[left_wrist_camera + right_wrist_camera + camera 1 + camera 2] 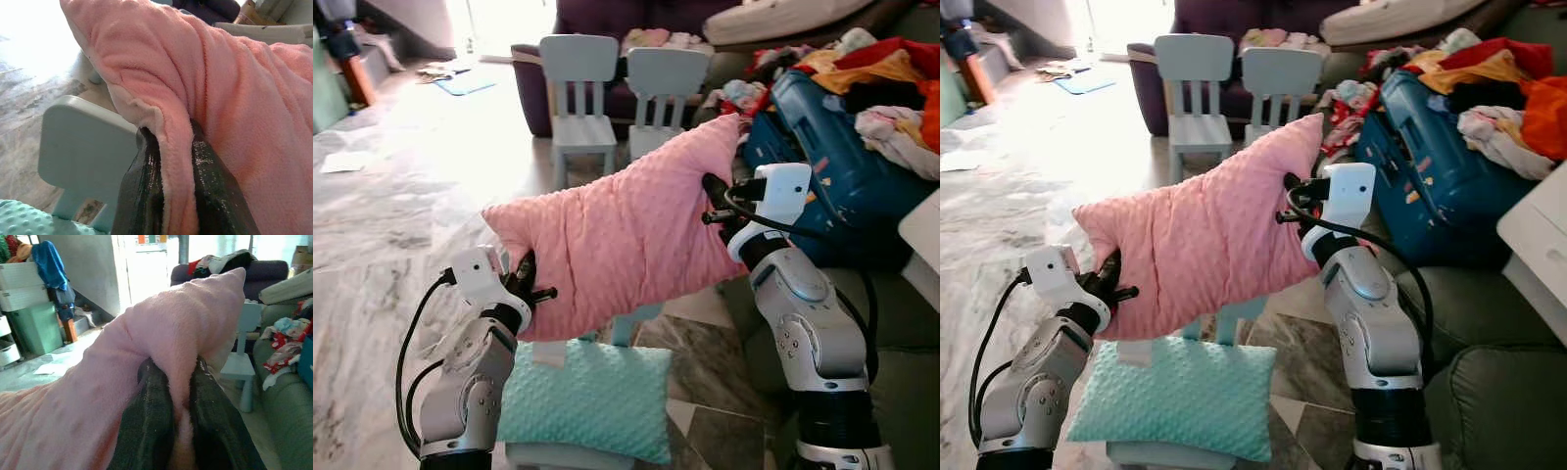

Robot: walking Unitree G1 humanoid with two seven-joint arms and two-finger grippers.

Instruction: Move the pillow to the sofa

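A pink dotted pillow (pixel 617 230) hangs in the air between my two arms, tilted with its right corner higher. My left gripper (pixel 524 284) is shut on its lower left edge; the wrist view shows the pink fabric pinched between the black fingers (pixel 142 196). My right gripper (pixel 717 196) is shut on the right edge, with a fold of the pillow (pixel 161 333) squeezed between its fingers (pixel 151 431). The grey-green sofa (pixel 1489 323) lies to my right, its near cushion beside my right arm.
A mint pillow (pixel 587 397) lies on a small pale blue chair below the pink one. Two more pale blue chairs (pixel 579 88) stand ahead. A blue suitcase (pixel 842 157) heaped with clothes sits on the sofa. A white box (pixel 925 240) is at right. Marble floor opens to the left.
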